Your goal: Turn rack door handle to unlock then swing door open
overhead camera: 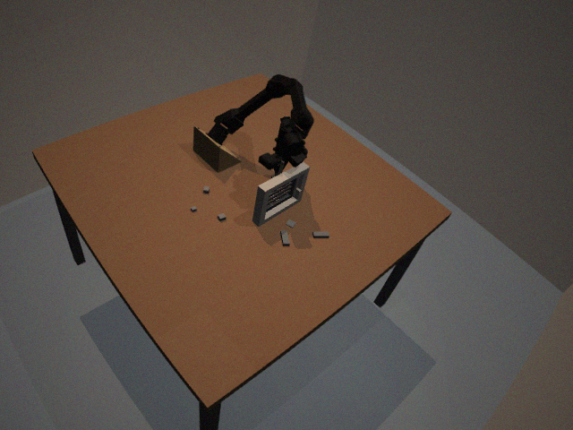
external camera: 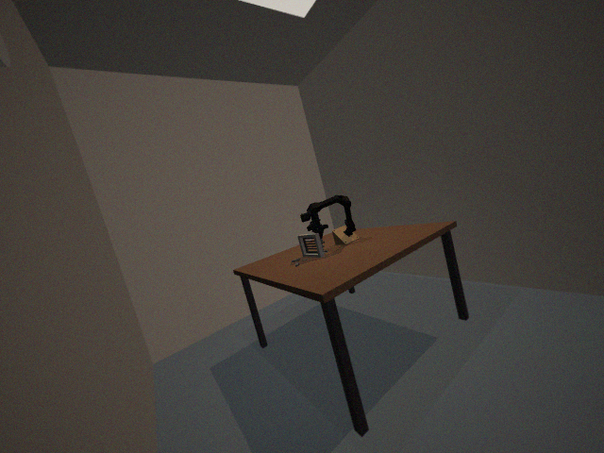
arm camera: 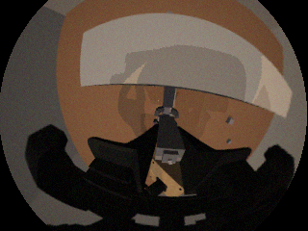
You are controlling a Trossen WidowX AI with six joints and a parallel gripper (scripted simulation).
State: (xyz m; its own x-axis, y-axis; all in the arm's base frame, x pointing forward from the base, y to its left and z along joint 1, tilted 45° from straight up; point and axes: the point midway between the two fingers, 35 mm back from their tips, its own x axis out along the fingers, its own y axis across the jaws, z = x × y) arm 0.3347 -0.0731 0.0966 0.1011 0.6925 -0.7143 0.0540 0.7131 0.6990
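The pale rack frame (overhead camera: pixel 260 206) (external camera: pixel 320 246) (arm camera: pixel 164 40) stands upright on the table (overhead camera: pixel 259 296) (external camera: pixel 380 273). Dark slots of the rack (overhead camera: pixel 280 194) (external camera: pixel 310 244) show inside it; the door looks closed, though its near face is mostly hidden in the top and exterior views. In the wrist view the dark handle (arm camera: pixel 169 139) stands upright on the arm's side of the frame, its grey end towards the camera. My gripper (overhead camera: pixel 278 171) (external camera: pixel 320 234) (arm camera: pixel 167 127) points down beside the frame, a finger against each side of the handle, shut on it. The fingertips are partly hidden.
An angled tan board (overhead camera: pixel 206 149) (external camera: pixel 344 237) (arm camera: pixel 167 180) stands by the arm's base. Small grey blocks (overhead camera: pixel 221 217) (arm camera: pixel 229 120) lie to one side of the rack. More grey pieces (overhead camera: pixel 285 238) (overhead camera: pixel 320 235) lie on the rack's far side from the arm.
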